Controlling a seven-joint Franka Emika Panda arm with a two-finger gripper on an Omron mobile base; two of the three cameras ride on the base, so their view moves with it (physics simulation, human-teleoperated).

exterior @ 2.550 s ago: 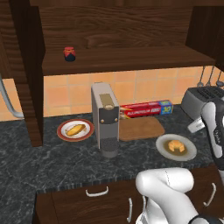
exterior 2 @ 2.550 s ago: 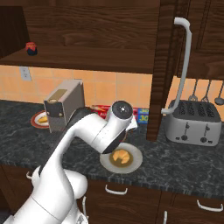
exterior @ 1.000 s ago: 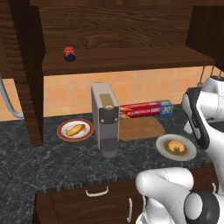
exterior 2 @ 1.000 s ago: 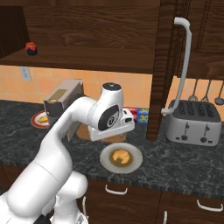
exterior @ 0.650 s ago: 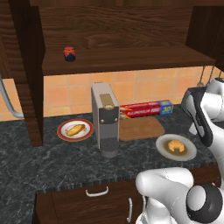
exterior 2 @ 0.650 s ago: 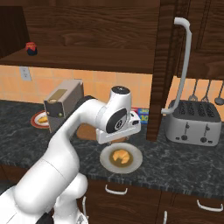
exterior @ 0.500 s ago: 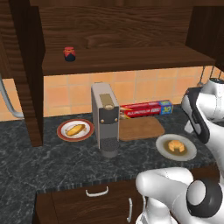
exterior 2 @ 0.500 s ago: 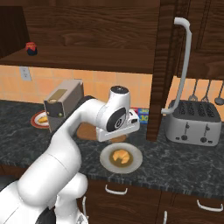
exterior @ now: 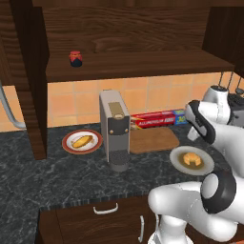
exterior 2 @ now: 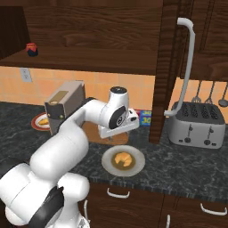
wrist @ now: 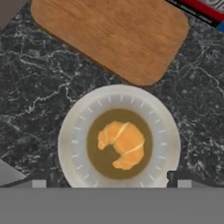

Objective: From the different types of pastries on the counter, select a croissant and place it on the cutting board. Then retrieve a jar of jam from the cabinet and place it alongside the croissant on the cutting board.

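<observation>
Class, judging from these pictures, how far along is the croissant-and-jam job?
Nothing is done yet. The croissant lies on its plate, beside the bare cutting board. The gripper hangs open above the croissant. The jam jar is on the cabinet shelf.

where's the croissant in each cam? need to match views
Left base view: croissant on the grey plate, lower right.
Right base view: on that plate, centre, below the arm.
Hand view: centre, on the plate.
Shared landmark: cutting board just beyond the plate.
</observation>
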